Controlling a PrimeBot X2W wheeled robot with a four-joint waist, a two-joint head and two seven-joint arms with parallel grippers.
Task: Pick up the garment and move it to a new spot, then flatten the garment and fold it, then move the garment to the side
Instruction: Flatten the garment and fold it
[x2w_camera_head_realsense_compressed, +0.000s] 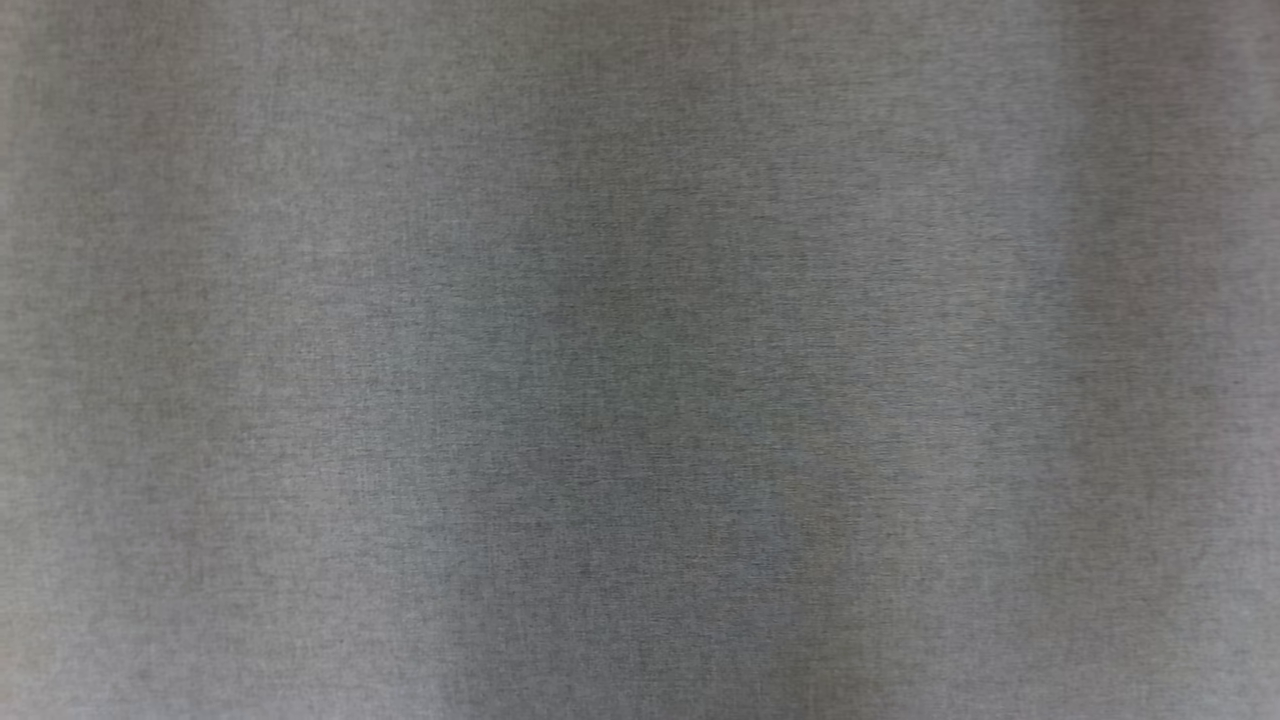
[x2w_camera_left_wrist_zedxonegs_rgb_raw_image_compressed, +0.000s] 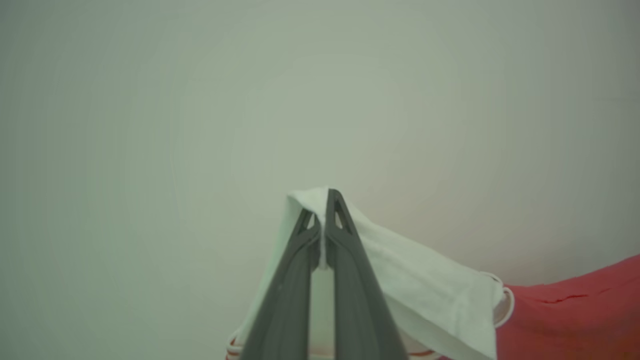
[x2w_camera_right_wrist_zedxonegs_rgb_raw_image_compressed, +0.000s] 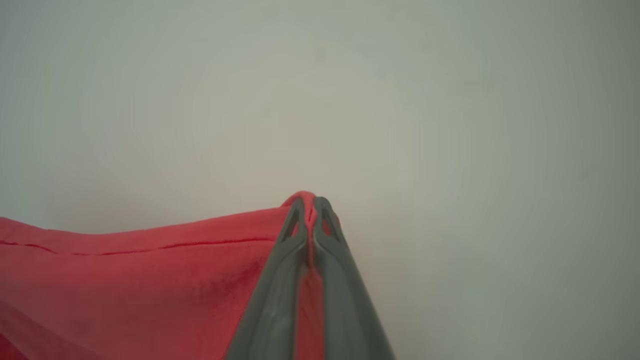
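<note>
Left wrist view has the garment (x2w_camera_left_wrist_zedxonegs_rgb_raw_image_compressed: 430, 290) pinched at its white section (x2w_camera_left_wrist_zedxonegs_rgb_raw_image_compressed: 400, 260), a fold of which wraps over the tips of the left gripper (x2w_camera_left_wrist_zedxonegs_rgb_raw_image_compressed: 322, 207). The two dark fingers are pressed together on that fold, with a thin strip of white cloth showing between them. From the tips the white cloth falls away toward 4 o'clock, where it ends in a rounded white edging (x2w_camera_left_wrist_zedxonegs_rgb_raw_image_compressed: 507, 300). Past the edging the red section (x2w_camera_left_wrist_zedxonegs_rgb_raw_image_compressed: 575, 315) runs to the frame's edge at 3 to 4 o'clock. A little more white cloth hangs down toward 7 o'clock of the fingers, with thin red stripes at the bottom edge. Behind it all is a plain pale backdrop (x2w_camera_left_wrist_zedxonegs_rgb_raw_image_compressed: 150, 125); whether it is wall or table cannot be told.

Right wrist view shows the right gripper (x2w_camera_right_wrist_zedxonegs_rgb_raw_image_compressed: 310, 205) clamped on a small peak of the garment's red cloth (x2w_camera_right_wrist_zedxonegs_rgb_raw_image_compressed: 150, 280), a sliver of red caught between its closed fingers. The red cloth spreads from the tips toward 8 and 9 o'clock, taut along its upper edge, with a darker seam (x2w_camera_right_wrist_zedxonegs_rgb_raw_image_compressed: 150, 247) running just below that edge. The same pale backdrop lies beyond.

Head view gives a blurred grey surface (x2w_camera_head_realsense_compressed: 640, 360) with a fine woven grain, darker in soft vertical bands near the middle; what it is cannot be told.
</note>
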